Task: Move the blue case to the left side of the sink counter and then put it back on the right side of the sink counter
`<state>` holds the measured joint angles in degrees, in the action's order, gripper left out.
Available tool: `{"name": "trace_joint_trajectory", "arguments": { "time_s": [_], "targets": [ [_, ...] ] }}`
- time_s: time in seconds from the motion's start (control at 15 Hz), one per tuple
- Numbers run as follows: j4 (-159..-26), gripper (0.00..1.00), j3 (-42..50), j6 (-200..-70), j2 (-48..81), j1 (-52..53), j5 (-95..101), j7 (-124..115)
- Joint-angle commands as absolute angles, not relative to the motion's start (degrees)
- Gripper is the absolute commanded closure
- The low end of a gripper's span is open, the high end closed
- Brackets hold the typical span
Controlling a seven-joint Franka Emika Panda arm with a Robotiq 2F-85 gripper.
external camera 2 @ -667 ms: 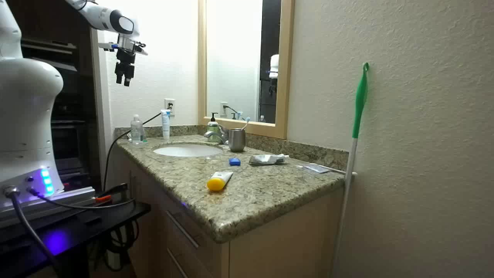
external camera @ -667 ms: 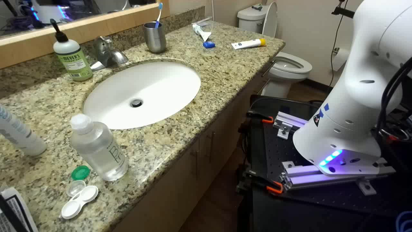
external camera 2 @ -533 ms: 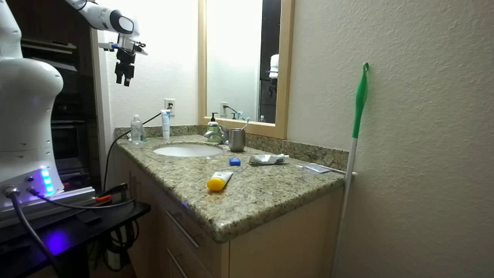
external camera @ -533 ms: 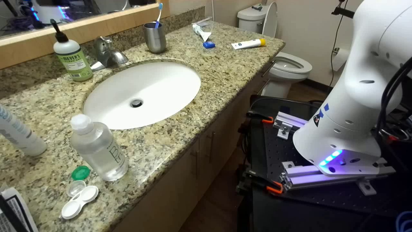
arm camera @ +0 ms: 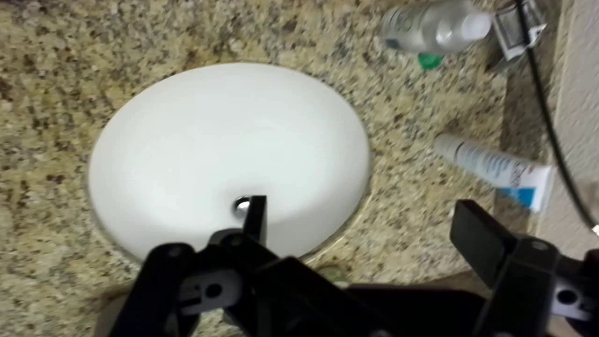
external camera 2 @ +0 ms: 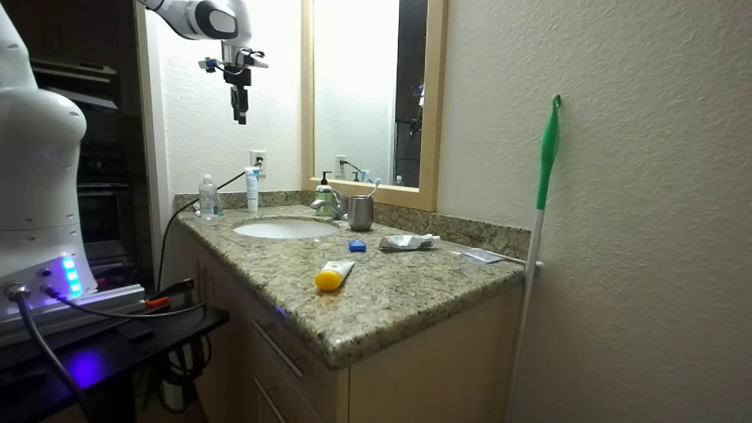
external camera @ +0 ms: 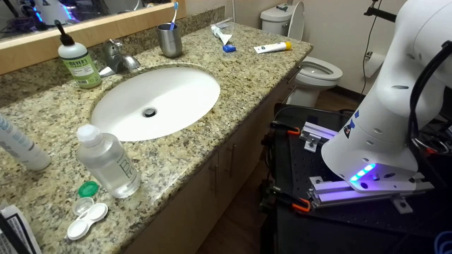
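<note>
The blue case (external camera: 229, 48) lies on the sink counter (external camera: 243, 88), past the basin and near a white crumpled tube. It also shows in an exterior view (external camera 2: 357, 246), in front of the steel cup. The case is out of the wrist view. My gripper (external camera 2: 239, 120) hangs high above the counter, at the basin end with the clear bottle and far from the case. In the wrist view my gripper (arm camera: 362, 205) is open with nothing between its fingers. Below it are the white basin (arm camera: 224, 140) and speckled granite.
A clear bottle (external camera: 107, 162), a lens case (external camera: 87, 221), a blue-and-white tube (arm camera: 496, 171), a soap pump bottle (external camera: 80, 65), a faucet (external camera: 120, 60) and a steel cup (external camera: 170, 41) stand around the basin. A yellow-capped tube (external camera 2: 333, 275) lies near the blue case. A mirror (external camera 2: 358, 88) borders the back.
The arm and gripper have moved to the right in an exterior view, farther over the counter, and the gripper looks turned. The blue case has not moved.
</note>
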<state>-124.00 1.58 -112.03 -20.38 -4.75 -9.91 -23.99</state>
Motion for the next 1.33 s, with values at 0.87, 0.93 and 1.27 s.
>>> {"name": "trace_joint_trajectory", "arguments": {
  "time_s": [0.87,0.93,1.27],
  "targets": [
    [-120.1,0.0,12.8,-126.0,-7.7,-19.1,-3.3,-40.4],
    [-119.0,0.0,14.6,-128.0,-5.3,-20.3,-2.5,-40.8],
    [-118.1,0.0,20.2,-131.1,-0.8,-22.3,-0.9,-41.9]
  ]
}}
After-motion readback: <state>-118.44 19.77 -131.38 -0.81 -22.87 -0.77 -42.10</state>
